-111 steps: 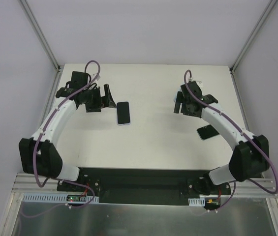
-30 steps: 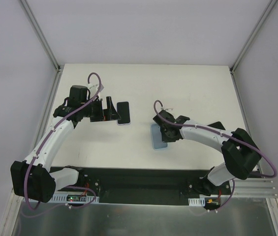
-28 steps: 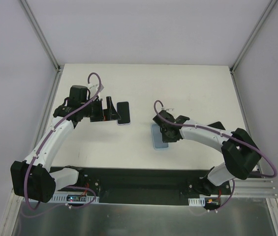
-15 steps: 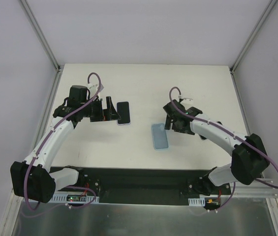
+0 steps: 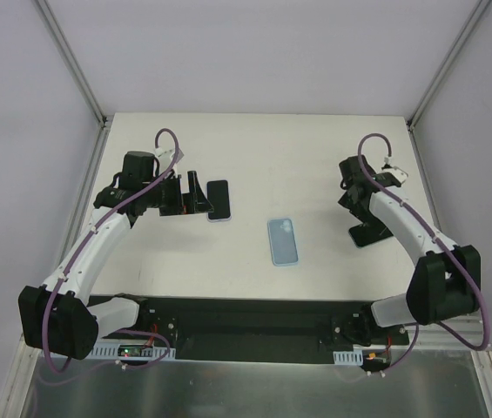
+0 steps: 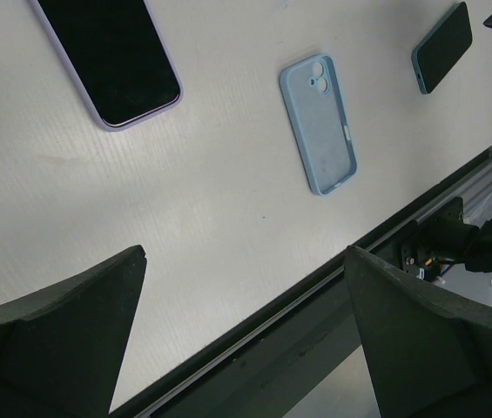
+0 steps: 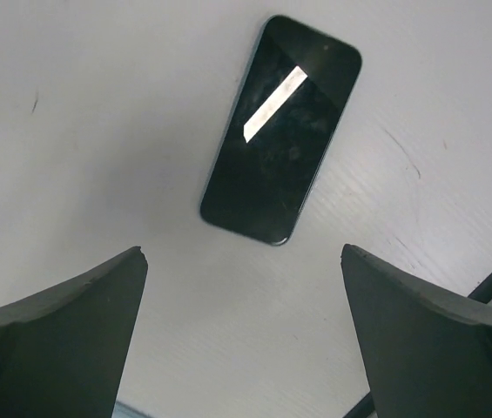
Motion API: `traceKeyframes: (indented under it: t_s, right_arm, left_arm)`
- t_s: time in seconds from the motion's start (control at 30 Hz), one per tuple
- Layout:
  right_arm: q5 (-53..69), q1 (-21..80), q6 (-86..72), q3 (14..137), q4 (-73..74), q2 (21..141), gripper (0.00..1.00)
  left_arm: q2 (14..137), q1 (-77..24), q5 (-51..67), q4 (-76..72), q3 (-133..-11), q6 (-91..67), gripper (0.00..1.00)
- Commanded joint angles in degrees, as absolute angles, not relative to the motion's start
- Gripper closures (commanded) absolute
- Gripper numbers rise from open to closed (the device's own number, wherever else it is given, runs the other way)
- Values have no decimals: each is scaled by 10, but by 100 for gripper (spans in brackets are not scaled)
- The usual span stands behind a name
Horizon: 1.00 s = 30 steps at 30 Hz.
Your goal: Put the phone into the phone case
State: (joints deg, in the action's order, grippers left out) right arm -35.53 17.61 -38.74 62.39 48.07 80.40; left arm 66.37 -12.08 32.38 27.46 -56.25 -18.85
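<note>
The phone (image 5: 219, 200) lies screen up on the table, black with a thin lavender edge; it also shows in the left wrist view (image 6: 111, 57). My left gripper (image 5: 195, 195) is open and empty just left of it, its jaws (image 6: 246, 251) wide apart. The light blue phone case (image 5: 284, 240) lies flat in the middle of the table, camera cut-out at its far end, also in the left wrist view (image 6: 318, 124). My right gripper (image 5: 358, 207) is open and empty at the right, well away from the case.
A dark slab with a blue-green rim (image 5: 367, 233) lies at the right, just near of my right gripper (image 7: 244, 252); it shows in the right wrist view (image 7: 280, 177) and the left wrist view (image 6: 441, 58). The black base rail (image 5: 246, 318) runs along the near edge.
My right gripper let go of the case in the middle and swung back to the right, over the dark slab. The case stays where it was laid. The left arm has shifted a little.
</note>
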Motion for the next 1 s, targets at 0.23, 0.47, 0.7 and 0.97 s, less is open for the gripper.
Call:
traceKeyframes:
  t_s: [0.23,0.47,0.7,0.97]
  right_arm:
    - [-285,32,-493,589,419,879,3]
    - [-226,-14,-518,553,346,906,1]
    - [-197,-36,-534,541,333,931,3]
    - [-186,-47,-529,543,321,957,14]
  left_arm:
    - [650,-127,330,272,-566,-182,5]
    - [648,-127,328,272,-566,-181,5]
    - [657,-127,331,271,-566,-182,5]
    - [659,-127,323,270,-566,-181,5]
